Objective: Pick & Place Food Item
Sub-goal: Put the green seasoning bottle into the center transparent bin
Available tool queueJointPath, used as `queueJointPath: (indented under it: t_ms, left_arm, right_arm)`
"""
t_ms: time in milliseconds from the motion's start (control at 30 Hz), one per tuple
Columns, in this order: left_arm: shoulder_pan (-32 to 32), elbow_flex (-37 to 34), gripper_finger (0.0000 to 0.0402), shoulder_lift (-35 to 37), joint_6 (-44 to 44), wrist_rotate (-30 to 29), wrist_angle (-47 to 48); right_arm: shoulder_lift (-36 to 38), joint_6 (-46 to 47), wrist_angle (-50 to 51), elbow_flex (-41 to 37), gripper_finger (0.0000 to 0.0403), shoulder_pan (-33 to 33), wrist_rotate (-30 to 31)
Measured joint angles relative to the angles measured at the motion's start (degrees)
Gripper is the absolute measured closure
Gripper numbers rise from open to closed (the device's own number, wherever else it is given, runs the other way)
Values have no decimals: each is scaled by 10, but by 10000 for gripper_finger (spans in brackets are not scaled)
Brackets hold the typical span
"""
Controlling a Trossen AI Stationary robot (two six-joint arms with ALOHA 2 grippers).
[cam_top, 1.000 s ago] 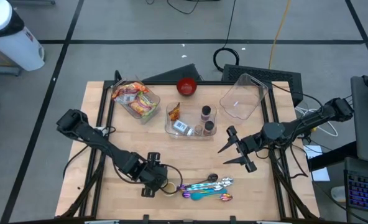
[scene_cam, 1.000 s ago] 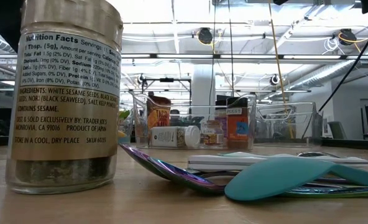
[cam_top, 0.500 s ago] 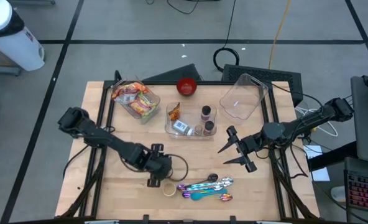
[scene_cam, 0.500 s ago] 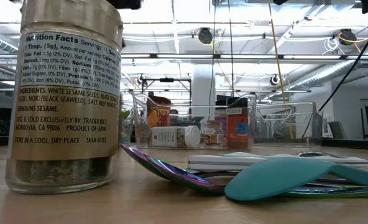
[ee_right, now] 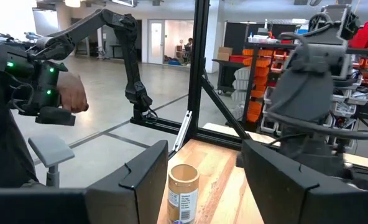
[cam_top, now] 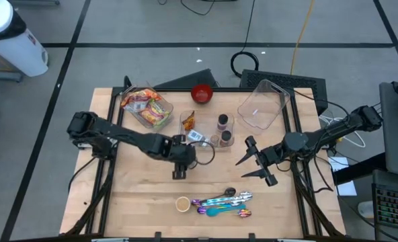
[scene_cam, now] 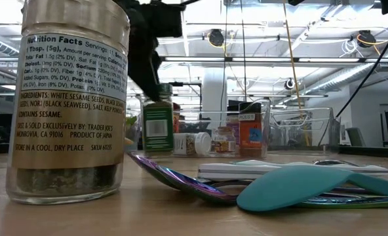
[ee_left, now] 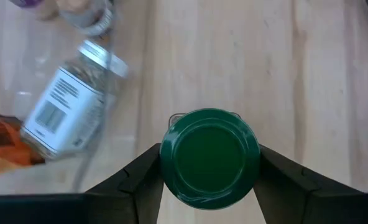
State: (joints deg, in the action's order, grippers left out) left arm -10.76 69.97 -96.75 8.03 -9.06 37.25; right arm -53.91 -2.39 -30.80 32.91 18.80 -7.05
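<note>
Left end effector [ee_left: 209, 163] is clenched on a green-lidded jar [ee_left: 209, 157], held over the counter [cam_top: 138, 181] just beside the clear bin [cam_top: 206, 131]. Right end effector [cam_top: 251, 161] waits released, near the counter's right side. 1 spice jar [cam_top: 182, 204] stands beside the spoons [cam_top: 222, 204].

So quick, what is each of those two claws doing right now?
Left gripper: closed on a green-lidded jar, near the clear bin.
Right gripper: open, holding nothing, at the table's right.
</note>
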Motion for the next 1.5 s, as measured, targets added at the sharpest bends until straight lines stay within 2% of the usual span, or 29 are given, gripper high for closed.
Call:
queueJointPath:
  t_ms: [167, 267, 467, 633, 767, 833, 1100, 1500]
  left_arm:
    - [21, 1, 191, 0, -4, 0, -8]
    - [25, 23, 191, 5, -9, 1, 34]
    - [25, 134, 191, 13, -27, 0, 119]
    - [42, 236, 190, 14, -74, 0, 134]
    - [80, 278, 190, 14, -78, 0, 125]
    - [106, 281, 190, 14, -78, 1, 129]
    - [216, 267, 190, -1, -76, 74, 130]
    - [276, 221, 190, -79, -79, 105, 89]
  right_arm:
    - [0, 0, 2, 0, 206, 0, 0]
    - [0, 0, 3, 0, 206, 0, 0]
    - [0, -5, 2, 0, 206, 0, 8]
    - [0, -4, 2, 0, 206, 0, 15]
    - [0, -3, 2, 0, 206, 0, 14]
    - [0, -3, 3, 0, 206, 0, 13]
    - [0, -4, 2, 0, 206, 0, 13]
    - [0, -4, 3, 0, 206, 0, 12]
